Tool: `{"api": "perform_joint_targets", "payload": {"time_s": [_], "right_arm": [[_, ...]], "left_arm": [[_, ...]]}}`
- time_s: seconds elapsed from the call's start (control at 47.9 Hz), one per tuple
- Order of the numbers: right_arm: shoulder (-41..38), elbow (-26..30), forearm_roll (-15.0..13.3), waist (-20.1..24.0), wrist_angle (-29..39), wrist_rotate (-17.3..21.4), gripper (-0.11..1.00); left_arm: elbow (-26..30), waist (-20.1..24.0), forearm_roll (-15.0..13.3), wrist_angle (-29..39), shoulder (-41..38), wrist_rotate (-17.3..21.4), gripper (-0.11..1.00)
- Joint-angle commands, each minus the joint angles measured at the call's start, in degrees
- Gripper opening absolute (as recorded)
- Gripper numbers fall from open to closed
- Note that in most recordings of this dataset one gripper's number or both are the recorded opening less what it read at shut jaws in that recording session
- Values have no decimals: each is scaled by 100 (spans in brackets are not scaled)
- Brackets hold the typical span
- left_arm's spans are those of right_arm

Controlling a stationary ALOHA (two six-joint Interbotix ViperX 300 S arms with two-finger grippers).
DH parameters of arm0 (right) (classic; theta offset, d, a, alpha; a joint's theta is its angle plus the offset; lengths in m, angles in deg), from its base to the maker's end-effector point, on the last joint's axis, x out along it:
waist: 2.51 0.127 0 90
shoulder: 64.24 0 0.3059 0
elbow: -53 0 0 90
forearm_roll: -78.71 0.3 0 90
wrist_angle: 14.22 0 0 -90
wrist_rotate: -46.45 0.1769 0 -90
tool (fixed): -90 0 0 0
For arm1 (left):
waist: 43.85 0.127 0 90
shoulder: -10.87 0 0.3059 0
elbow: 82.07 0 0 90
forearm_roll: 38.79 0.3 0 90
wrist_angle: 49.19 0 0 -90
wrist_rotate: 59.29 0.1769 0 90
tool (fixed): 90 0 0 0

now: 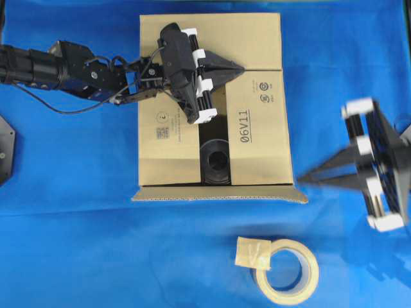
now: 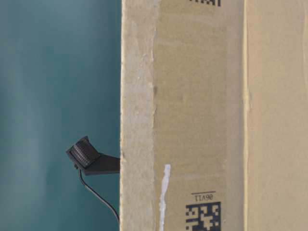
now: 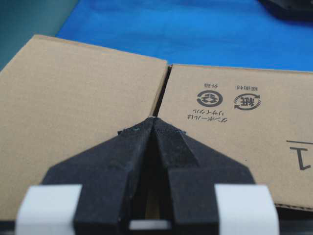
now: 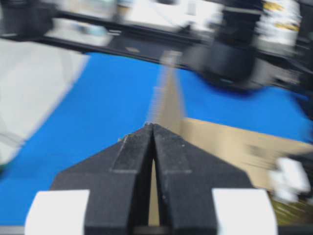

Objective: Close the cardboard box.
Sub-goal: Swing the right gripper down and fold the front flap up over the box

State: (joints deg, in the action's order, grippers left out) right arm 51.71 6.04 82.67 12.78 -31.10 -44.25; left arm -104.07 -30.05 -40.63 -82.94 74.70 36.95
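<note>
A black fingertip (image 2: 85, 154) protrudes beside the cardboard box (image 2: 202, 115).

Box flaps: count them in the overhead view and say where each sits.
4. Far flap folded down; left flap and right flap folded in, a gap between; near flap at the front edge, not folded over.

matt brown corrugated cardboard box (image 1: 257, 128); matt black plastic left gripper (image 1: 239, 67); blue cloth table cover (image 1: 77, 244); beige tape roll (image 1: 287, 273)

A blue-covered counter (image 1: 77, 192) carries the cardboard box (image 1: 167, 154), which stands against its far edge at the middle. A beige tape roll (image 1: 287, 269) lies flat near the front edge, apart from the box.
</note>
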Motion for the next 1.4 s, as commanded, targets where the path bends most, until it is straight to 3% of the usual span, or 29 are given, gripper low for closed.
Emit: {"api": "perform_joint_targets", "payload": {"time_s": [0.0, 0.084, 0.439, 0.606, 0.856, 1.024, 1.379], "right_arm": [[-158, 88, -132, 448, -114, -26, 0], [-475, 132, -272, 712, -114, -44, 0], [-1459, 70, -255, 650, -431, -35, 0], [-1433, 26, -202, 316, -448, -35, 0], [-1257, -132, -149, -659, -334, 0, 0], [-1380, -246, 123, -1187, -290, 26, 0], [-2101, -264, 439, -1441, -299, 26, 0]], "left_arm": [[9, 9, 9, 18, 53, -9, 0], [9, 9, 0, 18, 44, -9, 0], [-18, 9, 0, 18, 53, -18, 0], [-18, 9, 9, 18, 53, -26, 0], [-18, 0, 0, 18, 53, -35, 0], [-9, 0, 0, 18, 53, -35, 0], [18, -9, 0, 18, 53, -35, 0]]}}
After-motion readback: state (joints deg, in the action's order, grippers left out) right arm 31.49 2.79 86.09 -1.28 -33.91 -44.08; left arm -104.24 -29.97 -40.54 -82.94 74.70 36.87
